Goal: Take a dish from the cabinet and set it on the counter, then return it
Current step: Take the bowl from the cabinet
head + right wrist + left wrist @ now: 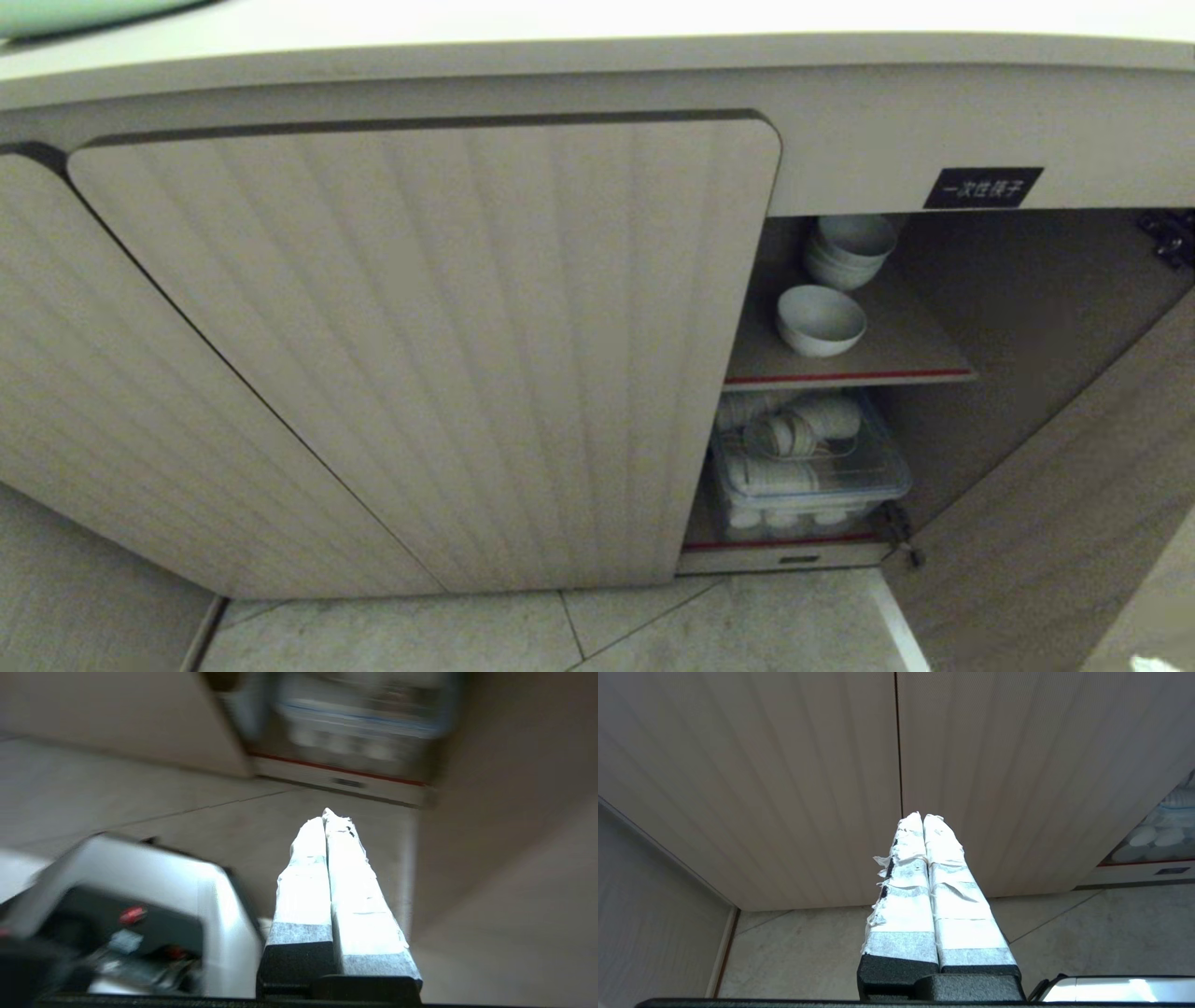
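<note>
Pale stone floor tiles (653,625) run beneath a low cupboard front, and along the top of the head view lies the long smooth beige worktop (597,23) with its raised rim. Under it, the cabinet (1027,308) with pale beige fluted, round-cornered doors stands open on its right side: its closed left door (448,355) covers most of the front, while the opened door (1055,523) swings out toward the right edge of the view. A small black label with white lettering (982,188) sits on the panel just above the opening.

Inside, on the red-edged upper shelf (896,355), the dish (820,320), a small plain white round bowl, stands upright near the shelf's front. Just behind it is a stack of similar white bowls (848,248), apart from it. On the lower level sits a clear plastic bin (812,471) holding more white crockery lying on its side.

Only the tip of the right claw shows in the head view, at the bottom right corner. The left claw (923,817), its fingers wrapped in white tape, is pressed together and empty, pointing at the seam between two fluted doors. The right claw (324,814), taped likewise, is also pressed together and holds nothing; it points over the floor toward the base of the open cabinet, well short of the dish.
</note>
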Controlling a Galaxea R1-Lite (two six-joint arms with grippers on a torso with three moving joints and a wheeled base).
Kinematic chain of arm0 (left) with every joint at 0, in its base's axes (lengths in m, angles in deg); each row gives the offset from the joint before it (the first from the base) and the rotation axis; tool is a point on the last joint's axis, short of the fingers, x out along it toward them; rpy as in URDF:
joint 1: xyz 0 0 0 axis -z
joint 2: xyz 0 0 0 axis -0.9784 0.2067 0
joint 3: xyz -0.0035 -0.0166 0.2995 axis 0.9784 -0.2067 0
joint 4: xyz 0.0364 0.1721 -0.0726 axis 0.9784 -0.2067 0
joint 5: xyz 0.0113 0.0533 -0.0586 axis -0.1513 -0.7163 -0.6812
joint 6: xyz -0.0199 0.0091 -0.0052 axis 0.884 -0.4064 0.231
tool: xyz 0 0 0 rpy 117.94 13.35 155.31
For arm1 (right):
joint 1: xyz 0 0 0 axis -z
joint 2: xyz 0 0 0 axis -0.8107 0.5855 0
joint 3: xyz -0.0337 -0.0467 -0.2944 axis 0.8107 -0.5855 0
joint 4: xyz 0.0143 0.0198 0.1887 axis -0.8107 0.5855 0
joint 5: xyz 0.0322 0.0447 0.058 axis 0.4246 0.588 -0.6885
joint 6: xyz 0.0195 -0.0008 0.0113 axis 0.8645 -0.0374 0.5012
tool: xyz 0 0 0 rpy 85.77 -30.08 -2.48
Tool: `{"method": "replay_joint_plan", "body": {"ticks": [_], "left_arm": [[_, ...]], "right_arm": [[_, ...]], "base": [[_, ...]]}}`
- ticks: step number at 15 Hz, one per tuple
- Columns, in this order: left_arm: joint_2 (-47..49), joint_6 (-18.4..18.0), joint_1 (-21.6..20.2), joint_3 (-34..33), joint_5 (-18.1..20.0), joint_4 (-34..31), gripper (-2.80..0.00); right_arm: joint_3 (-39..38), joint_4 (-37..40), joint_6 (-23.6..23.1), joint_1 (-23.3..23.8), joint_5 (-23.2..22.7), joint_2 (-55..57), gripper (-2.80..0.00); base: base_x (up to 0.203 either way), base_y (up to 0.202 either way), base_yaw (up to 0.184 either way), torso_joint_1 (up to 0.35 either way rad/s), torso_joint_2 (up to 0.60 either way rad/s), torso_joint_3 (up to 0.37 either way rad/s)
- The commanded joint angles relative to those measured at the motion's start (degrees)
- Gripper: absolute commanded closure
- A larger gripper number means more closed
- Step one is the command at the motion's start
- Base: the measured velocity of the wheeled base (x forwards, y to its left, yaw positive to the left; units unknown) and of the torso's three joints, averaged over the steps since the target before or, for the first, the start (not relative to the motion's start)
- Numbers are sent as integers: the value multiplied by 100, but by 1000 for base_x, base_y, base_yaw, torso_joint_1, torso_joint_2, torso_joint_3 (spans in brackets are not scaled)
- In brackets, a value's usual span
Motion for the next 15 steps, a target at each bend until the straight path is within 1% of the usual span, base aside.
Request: {"method": "replay_joint_plan", "body": {"ticks": [1, 4, 6, 9, 11, 15], "left_arm": [[-2, 0, 0, 0, 0, 0, 0], [-2, 9, 0, 0, 0, 0, 0], [-2, 1, 0, 0, 0, 0, 0], [-2, 0, 0, 0, 0, 0, 0], [-2, 0, 0, 0, 0, 0, 0], [-2, 0, 0, 0, 0, 0, 0]], "right_arm": [[207, -14, -25, -54, -318, 711, 0], [415, 22, 6, -496, -936, 1246, 0], [575, 183, 2, -748, -1158, 1558, 0], [827, 178, -16, -791, -1191, 2266, 0], [946, 36, -19, -794, -1198, 2691, 0], [953, -856, 18, -796, -1201, 3549, 0]], "base": [[0, 0, 0, 0, 0, 0], [0, 0, 0, 0, 0, 0], [0, 0, 0, 0, 0, 0], [0, 0, 0, 0, 0, 0], [0, 0, 0, 0, 0, 0], [0, 0, 0, 0, 0, 0]]}}
